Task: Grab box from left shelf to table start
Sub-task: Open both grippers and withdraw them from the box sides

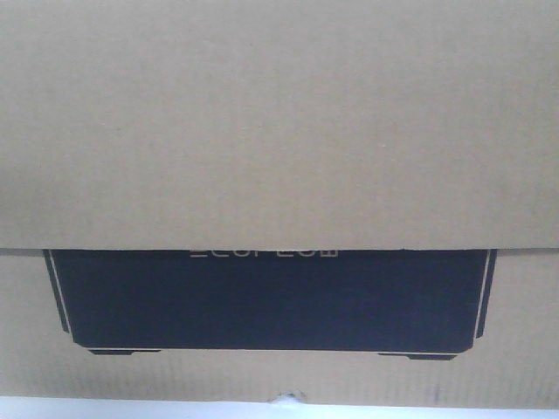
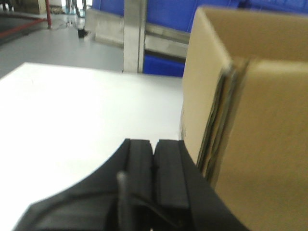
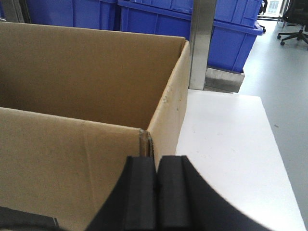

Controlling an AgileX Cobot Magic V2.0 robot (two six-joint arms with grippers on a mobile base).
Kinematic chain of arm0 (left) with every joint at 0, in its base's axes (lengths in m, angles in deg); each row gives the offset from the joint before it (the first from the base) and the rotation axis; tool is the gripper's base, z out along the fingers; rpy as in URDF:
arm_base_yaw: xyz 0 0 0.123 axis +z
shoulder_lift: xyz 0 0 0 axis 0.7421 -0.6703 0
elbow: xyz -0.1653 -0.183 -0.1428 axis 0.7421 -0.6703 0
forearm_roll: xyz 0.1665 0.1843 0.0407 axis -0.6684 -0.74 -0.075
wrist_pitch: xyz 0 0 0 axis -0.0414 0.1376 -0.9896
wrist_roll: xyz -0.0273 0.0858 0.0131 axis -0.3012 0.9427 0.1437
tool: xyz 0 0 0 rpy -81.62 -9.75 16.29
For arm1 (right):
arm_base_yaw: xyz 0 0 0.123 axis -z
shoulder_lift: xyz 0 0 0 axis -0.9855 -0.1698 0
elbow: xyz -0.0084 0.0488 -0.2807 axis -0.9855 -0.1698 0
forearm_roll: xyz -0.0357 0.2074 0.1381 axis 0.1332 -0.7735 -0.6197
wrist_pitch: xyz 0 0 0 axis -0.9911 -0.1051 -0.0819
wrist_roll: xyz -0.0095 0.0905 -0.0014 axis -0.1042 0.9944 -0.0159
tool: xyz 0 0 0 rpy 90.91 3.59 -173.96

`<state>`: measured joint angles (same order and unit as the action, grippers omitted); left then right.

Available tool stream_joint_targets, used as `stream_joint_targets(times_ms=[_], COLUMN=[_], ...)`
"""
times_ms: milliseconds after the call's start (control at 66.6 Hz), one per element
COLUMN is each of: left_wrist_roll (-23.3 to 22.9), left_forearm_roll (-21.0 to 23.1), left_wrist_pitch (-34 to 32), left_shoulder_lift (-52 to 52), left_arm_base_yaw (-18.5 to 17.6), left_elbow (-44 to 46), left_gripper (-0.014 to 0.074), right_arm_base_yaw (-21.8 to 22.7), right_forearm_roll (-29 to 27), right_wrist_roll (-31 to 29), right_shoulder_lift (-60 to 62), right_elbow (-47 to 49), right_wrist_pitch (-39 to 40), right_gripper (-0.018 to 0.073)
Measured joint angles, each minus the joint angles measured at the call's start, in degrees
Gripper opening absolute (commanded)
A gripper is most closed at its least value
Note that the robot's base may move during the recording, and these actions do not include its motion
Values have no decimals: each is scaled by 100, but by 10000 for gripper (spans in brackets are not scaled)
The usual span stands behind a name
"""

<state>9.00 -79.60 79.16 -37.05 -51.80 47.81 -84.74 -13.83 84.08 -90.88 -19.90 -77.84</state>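
Resting on the white counter [image 3: 231, 139], the box [image 3: 91, 86] is best left undisturbed while both clenched claws, left claw [image 2: 154, 178] and right claw [image 3: 155, 192], are drawn straight back from its sides.

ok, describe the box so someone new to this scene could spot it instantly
Start at the white table in front of the rack of blue bins. The box stands on it: large, open-topped, brown corrugated cardboard. Unlike the blue plastic bins behind, it carries a wide black panel with a thin pale outline and pale lettering on its front.
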Motion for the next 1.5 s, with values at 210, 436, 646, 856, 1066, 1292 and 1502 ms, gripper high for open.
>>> stream_joint_targets(times_ms=[210, 436, 646, 856, 1066, 1292, 1502], left_wrist_roll=[0, 0, 10, 10, 19, 19, 19], left_forearm_roll=[0, 0, 0, 0, 0, 0, 0], left_wrist_pitch=[-1038, -642, -569, -569, -569, -569, -569], left_shoulder_lift=[0, 0, 0, 0, 0, 0, 0], left_arm_base_yaw=[-142, -165, -165, -165, -165, -165, -165], left_elbow=[-1051, -1089, -1098, -1098, -1098, -1098, -1098], left_gripper=[-99, -99, -99, -99, -99, -99, -99], right_arm_base_yaw=[0, 0, 0, 0, 0, 169, 328], right_forearm_roll=[0, 0, 0, 0, 356, 634, 669], right_wrist_roll=[0, 0, 0, 0, -4, 30, 34], right_shoulder_lift=[0, 0, 0, 0, 0, 125, 354], right_elbow=[0, 0, 0, 0, -165, -1410, -2698], right_wrist_pitch=[0, 0, 0, 0, 258, 1301, 2222], right_gripper=[57, 57, 57, 57, 57, 57, 57])
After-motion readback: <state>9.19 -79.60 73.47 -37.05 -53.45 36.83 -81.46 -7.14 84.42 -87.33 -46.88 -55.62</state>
